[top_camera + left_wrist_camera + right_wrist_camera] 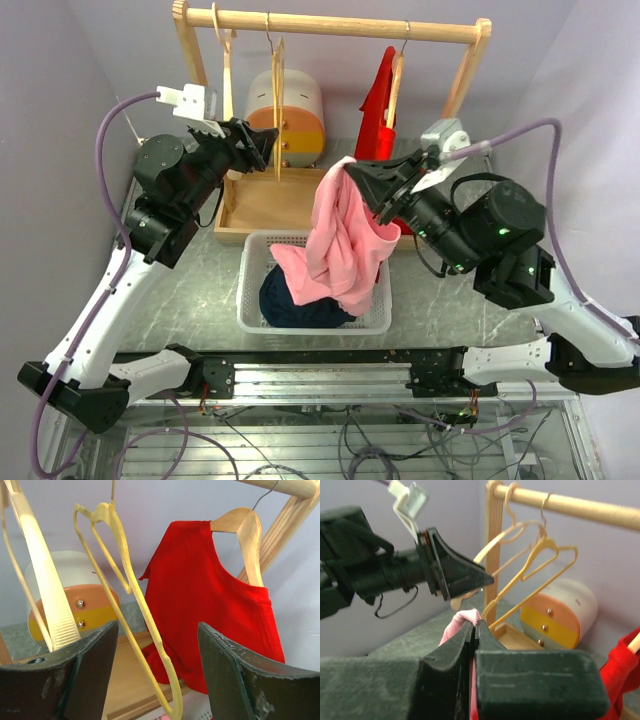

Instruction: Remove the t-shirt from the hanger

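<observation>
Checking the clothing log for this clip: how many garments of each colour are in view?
Pink t-shirt: 1
Red t-shirt: 1
Dark blue garment: 1
Total: 3

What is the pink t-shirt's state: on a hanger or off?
Off: the pink t-shirt hangs bunched from the shut right gripper over the basket; the yellow hanger is bare.

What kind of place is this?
Probably a robot test bench made to look like a laundry corner: a wooden clothes rack, a white basket holding clothes, and loose wires at the near edge.
</observation>
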Available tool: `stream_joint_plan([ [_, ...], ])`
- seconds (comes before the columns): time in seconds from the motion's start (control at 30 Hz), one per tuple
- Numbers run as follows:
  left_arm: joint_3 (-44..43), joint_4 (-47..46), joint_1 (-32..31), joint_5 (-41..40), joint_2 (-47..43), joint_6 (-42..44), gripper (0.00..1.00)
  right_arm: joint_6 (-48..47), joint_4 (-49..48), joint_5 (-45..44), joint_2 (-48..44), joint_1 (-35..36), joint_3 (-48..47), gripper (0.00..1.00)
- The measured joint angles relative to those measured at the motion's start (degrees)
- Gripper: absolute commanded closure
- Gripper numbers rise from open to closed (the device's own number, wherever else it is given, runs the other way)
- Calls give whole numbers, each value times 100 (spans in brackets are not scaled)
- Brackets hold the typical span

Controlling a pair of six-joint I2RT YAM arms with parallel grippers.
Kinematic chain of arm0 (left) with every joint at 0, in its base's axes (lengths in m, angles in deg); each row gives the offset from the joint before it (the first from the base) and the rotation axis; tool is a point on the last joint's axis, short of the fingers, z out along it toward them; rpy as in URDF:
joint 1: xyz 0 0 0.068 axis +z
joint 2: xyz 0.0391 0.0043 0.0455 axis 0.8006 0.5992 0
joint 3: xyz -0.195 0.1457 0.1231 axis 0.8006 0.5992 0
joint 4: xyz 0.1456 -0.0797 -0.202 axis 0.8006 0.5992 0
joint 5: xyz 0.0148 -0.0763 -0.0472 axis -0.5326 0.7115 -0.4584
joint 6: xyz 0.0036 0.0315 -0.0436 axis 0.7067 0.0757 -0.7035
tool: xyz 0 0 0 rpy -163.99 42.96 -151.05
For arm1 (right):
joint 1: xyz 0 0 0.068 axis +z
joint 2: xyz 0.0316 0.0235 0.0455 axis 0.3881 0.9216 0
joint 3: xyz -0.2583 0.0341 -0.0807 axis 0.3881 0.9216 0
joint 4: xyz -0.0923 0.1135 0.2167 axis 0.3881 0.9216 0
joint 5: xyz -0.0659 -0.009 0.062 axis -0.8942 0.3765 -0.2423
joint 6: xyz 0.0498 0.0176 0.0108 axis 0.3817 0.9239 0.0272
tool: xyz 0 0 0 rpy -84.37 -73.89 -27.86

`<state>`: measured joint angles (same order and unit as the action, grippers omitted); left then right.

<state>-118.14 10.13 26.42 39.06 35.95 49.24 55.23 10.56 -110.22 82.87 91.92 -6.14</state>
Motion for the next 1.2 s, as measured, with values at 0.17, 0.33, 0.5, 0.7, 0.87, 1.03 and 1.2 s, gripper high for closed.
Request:
stream_joint_plan([
  [0.17, 52, -2, -2, 52, -9, -9, 26, 323, -164, -160, -173, 0, 1095, 100],
  [0.33, 72, 7, 0, 59, -57, -7, 26, 909, -236, -208, -221, 0, 2594, 100],
  [0.5, 70, -2, -2, 153, -105, -4, 26, 1711, -127, -428, -52, -2, 3759, 100],
  [0.7, 68, -4, -55, 269, 28, -4, 26, 2457, 42, -734, 15, -94, 4503, 99],
  [0.87, -50, 7, -275, 267, 240, 39, 25, 2887, -103, -466, 372, -162, 4789, 99],
  [1.03, -560, 20, -682, 227, 605, 219, 22, 3206, -551, 170, 1172, -162, 5143, 88],
  [1.2, -905, 46, -817, 153, 859, 363, 21, 3429, -1016, 570, 1980, -164, 5224, 83],
])
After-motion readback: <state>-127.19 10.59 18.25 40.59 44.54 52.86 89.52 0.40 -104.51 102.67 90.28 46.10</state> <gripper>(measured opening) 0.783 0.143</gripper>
